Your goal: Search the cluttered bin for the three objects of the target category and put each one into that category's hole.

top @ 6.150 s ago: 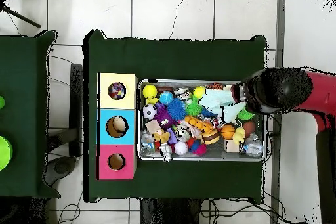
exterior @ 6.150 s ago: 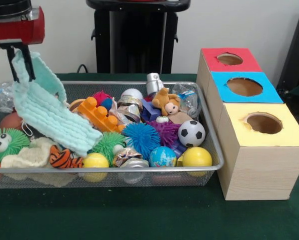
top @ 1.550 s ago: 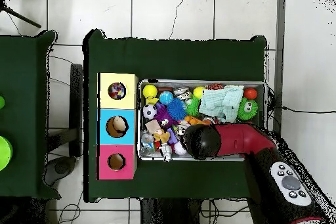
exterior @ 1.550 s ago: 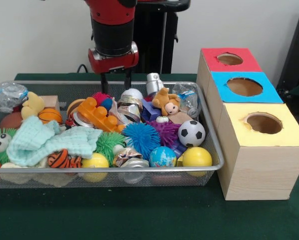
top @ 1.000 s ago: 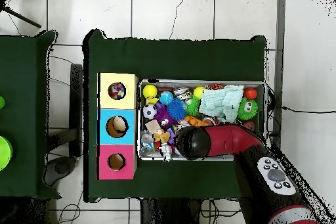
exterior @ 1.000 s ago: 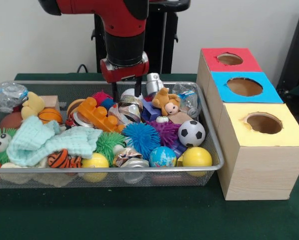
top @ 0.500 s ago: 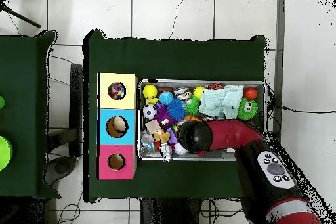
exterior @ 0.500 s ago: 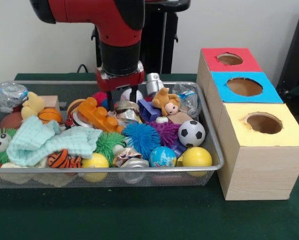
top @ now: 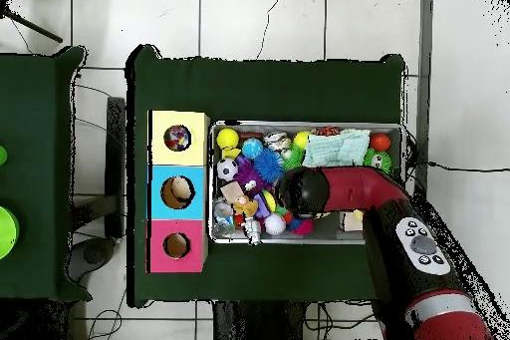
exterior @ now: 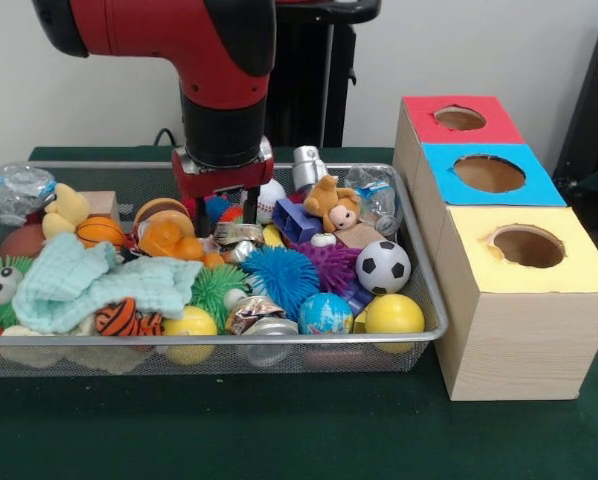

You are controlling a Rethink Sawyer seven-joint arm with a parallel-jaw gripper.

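Note:
The wire mesh bin (exterior: 279, 338) is full of toys and also shows in the overhead view (top: 299, 124). My gripper (exterior: 224, 215) is open and reaches down into the bin's middle. Its fingers (exterior: 201, 216) stand on either side of a crushed silver can (exterior: 237, 235), next to an orange toy block (exterior: 169, 240). In the overhead view the arm's wrist (top: 302, 191) hides the gripper. Three boxes with round holes stand beside the bin: red (exterior: 459, 118), blue (exterior: 489, 172) and yellow (exterior: 529, 245).
A teal cloth (exterior: 99, 285) lies at the bin's left. A soccer ball (exterior: 383, 266), a blue spiky ball (exterior: 282, 278), a yellow ball (exterior: 393, 314), a globe ball (exterior: 325, 313) and a stuffed animal (exterior: 331, 203) lie around the gripper. The pedestal (exterior: 269, 70) stands behind the bin.
The cloth I held six seconds ago now lies in the bin. Over the last second the gripper moved left in the front view and lower, and the orange block shifted.

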